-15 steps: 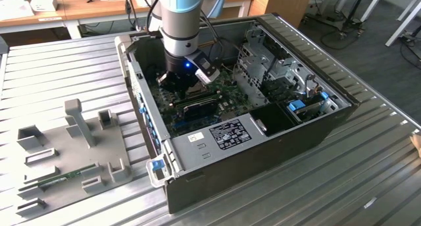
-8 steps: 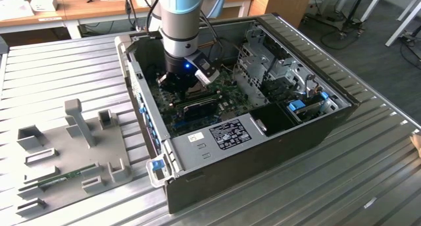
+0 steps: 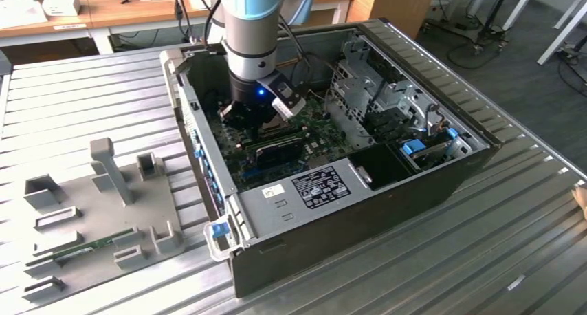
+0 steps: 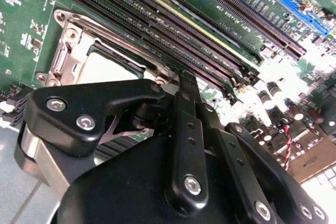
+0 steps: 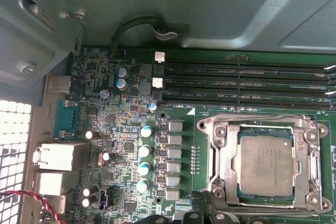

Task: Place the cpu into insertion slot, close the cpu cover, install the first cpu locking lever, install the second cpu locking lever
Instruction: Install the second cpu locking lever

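The cpu [image 5: 265,167], a pale square chip, lies flat in the insertion slot [image 5: 210,153] on the green board. The silver cpu cover [image 5: 313,163] lies down around it, its cut-out showing the chip's top. In the second wrist view the cpu [image 4: 105,69] shows pale behind black linkages. My gripper [image 4: 186,80] is shut with nothing in it, its tip down at the socket's edge beside the long memory slots. In the exterior view the gripper [image 3: 257,119] reaches down into the open computer case [image 3: 431,184]. I can make out the locking levers along the socket's sides.
Long black memory slots [image 5: 247,85] run close beside the socket, with capacitors [image 5: 145,150] on its other side. The case walls, a drive cage [image 3: 376,95] and a labelled silver box [image 3: 307,188] hem the arm in. A grey fixture plate [image 3: 101,212] lies at the exterior view's left.
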### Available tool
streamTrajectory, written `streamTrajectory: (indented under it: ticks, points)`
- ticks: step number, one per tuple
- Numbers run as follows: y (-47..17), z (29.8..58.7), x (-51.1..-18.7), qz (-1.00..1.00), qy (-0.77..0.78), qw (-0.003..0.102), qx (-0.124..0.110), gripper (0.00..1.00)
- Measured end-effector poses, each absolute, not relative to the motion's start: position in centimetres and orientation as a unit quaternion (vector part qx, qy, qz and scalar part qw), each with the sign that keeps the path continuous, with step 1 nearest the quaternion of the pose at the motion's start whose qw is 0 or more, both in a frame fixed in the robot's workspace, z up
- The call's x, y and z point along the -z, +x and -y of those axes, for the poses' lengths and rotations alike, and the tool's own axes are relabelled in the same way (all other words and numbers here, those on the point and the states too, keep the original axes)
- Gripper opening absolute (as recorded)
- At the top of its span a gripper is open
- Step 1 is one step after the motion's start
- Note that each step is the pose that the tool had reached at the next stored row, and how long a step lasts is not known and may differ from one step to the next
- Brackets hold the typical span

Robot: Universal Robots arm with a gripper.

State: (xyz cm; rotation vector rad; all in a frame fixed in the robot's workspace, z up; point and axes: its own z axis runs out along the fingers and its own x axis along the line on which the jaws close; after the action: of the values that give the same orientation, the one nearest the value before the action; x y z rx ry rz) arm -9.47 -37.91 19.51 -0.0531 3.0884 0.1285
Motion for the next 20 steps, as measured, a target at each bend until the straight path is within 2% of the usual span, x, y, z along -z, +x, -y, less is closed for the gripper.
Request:
streamTrajectory:
  ticks: [20]
  points:
    - [-9.47, 37.90, -20.13, -0.999, -0.017, 0.025, -0.042, 0.10]
